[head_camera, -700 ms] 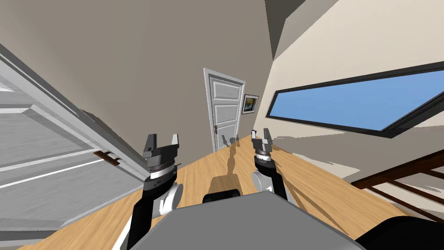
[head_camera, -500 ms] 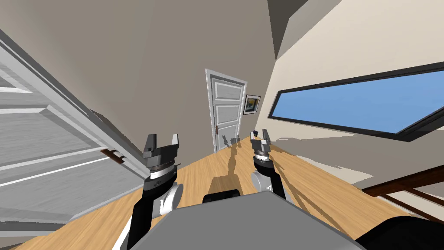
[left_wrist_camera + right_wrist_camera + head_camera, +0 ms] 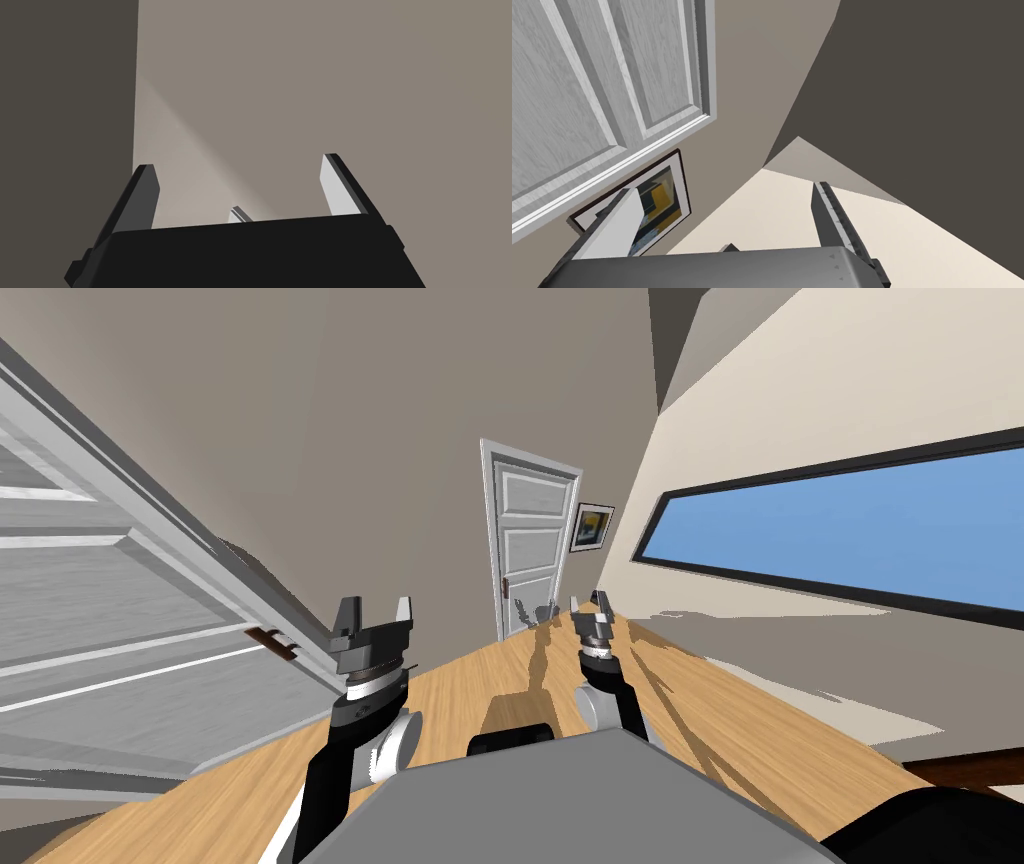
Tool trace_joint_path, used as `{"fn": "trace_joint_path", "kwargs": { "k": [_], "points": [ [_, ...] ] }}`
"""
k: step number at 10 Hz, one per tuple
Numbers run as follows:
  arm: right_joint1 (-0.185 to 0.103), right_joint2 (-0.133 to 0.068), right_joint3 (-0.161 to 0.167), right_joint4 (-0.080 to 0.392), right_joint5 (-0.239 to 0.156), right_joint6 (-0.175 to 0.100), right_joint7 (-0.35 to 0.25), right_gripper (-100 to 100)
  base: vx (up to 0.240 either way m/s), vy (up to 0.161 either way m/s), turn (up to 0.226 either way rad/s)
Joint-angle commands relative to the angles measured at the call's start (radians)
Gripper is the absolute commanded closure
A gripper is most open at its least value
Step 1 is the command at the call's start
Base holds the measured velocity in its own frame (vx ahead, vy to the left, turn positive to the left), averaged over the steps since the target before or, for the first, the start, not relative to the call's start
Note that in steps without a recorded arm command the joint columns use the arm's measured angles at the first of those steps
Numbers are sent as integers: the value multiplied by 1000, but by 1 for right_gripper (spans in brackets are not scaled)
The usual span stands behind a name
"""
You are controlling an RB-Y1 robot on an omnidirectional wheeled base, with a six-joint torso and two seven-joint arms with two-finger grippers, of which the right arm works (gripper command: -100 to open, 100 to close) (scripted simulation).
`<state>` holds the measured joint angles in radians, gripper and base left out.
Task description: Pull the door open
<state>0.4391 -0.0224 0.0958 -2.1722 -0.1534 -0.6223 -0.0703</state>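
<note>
Door (image 3: 120, 638) stands near left gripper (image 3: 375, 604), fingers apart.

Left arm (image 3: 338, 760) and right arm (image 3: 602, 676) reach forward, jaws apart and empty.

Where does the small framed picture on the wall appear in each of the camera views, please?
Head view: the framed picture hangs just right of the far white door, above the right end effector.
Right wrist view: beside that door's frame, partly behind the end effector.
Left wrist view: the left end effector faces bare wall.
Shared landmark: the far white door.
</note>
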Motion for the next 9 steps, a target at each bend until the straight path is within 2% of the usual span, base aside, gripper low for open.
{"fn": "trace_joint_path", "kwargs": {
  "k": [1,9],
  "points": [
    [-8,-11,4,31,-20,-7,-33,-100,72,-8,119],
    [-49,-65,43,211,-129,-46,-211,-100,91,-5,120]
  ]
}}
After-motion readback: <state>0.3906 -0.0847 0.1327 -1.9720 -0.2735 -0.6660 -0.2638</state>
